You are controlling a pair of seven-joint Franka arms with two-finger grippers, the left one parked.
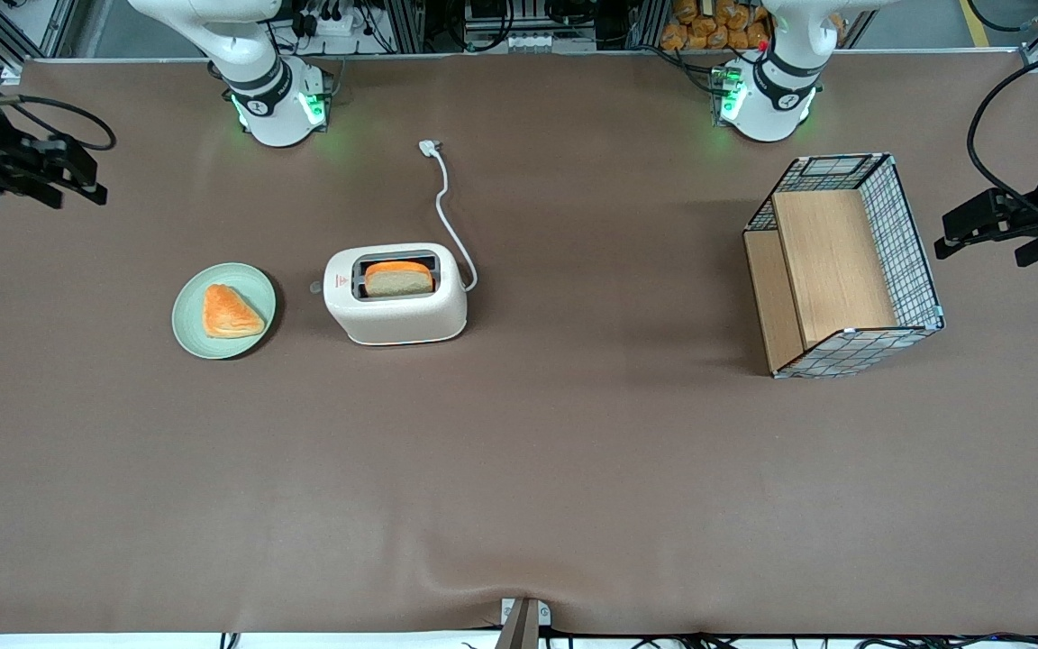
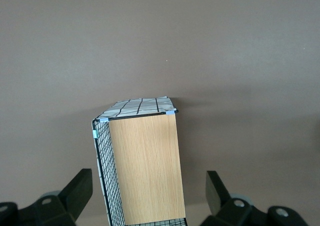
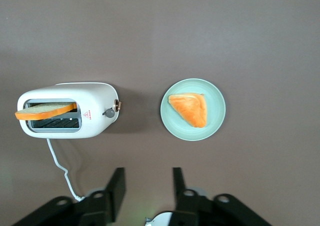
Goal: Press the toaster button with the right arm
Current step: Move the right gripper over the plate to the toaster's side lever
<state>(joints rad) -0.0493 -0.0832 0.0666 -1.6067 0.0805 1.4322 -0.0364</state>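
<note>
Your right gripper (image 1: pixel 77 180) hovers high at the working arm's end of the bench (image 1: pixel 519 469), jaws apart and empty, well apart from the toaster button (image 3: pixel 109 112), which juts toward the plate (image 3: pixel 216 117) for a clear approach.

White right arm (image 1: pixel 249 63), black gripper (image 1: pixel 77 180)

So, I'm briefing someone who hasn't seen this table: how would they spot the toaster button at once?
Find the cream-white toaster holding a bread slice. On its end facing the green plate a small grey knob, the toaster button, sticks out; unlike the white plug, it sits on the body. The open gripper hangs far off.
</note>
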